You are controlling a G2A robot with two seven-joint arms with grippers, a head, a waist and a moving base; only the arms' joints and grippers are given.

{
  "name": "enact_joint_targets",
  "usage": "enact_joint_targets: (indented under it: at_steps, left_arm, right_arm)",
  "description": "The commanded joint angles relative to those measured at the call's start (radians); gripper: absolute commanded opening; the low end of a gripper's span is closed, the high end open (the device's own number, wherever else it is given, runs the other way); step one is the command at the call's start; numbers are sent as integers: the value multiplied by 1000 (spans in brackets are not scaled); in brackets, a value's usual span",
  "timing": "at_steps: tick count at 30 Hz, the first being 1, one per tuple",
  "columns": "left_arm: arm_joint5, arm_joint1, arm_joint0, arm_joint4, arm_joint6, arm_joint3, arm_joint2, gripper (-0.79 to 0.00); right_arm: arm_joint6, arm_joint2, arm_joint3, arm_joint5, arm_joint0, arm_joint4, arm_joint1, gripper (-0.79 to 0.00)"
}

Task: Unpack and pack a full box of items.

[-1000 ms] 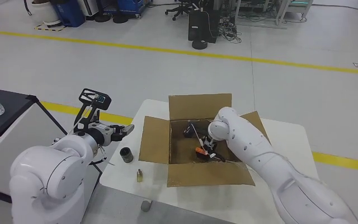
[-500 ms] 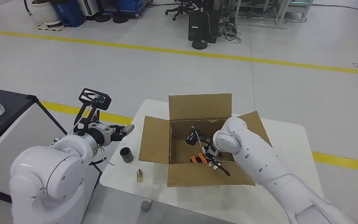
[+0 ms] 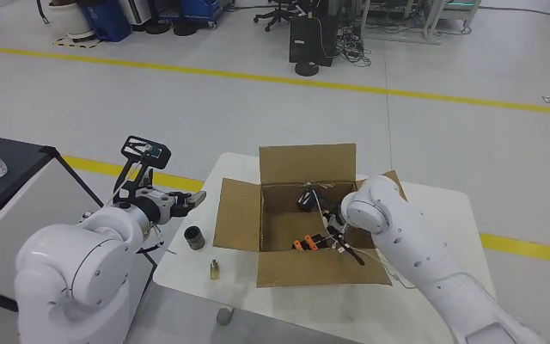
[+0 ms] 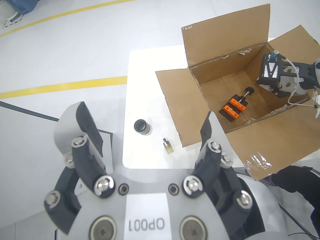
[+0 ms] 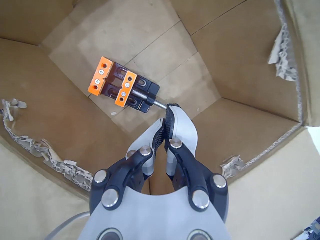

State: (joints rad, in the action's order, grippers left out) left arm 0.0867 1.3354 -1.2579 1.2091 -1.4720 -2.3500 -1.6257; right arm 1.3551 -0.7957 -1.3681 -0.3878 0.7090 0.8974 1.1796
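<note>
Orange-jawed, the little vise [image 5: 120, 86] is lying flat on the box [image 3: 236, 215] floor, so the right gripper [image 5: 167, 117], hanging above its handle with fingers pinched together on nothing, is surely needing to spread first, while the left gripper [image 4: 145, 116] is hovering wide open beside the table [image 3: 193, 267].

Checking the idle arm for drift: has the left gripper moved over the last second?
No. The left gripper stays where it was, no nearer to or farther from the black cylinder.
</note>
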Motion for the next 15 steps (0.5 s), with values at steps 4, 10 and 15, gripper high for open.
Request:
enact_joint_targets:
  at_steps: [4,10,15]
  left_arm:
    - [0,0,0,0,0,0,0,0]
    - [0,0,0,0,0,0,0,0]
    - [0,0,0,0,0,0,0,0]
  right_arm:
    - [117,67,66,40,-52,-6,21,-785]
    - [140,227,115,63,-118,-101,33,-785]
    - [146,359,134,69,-178,-241,26,-785]
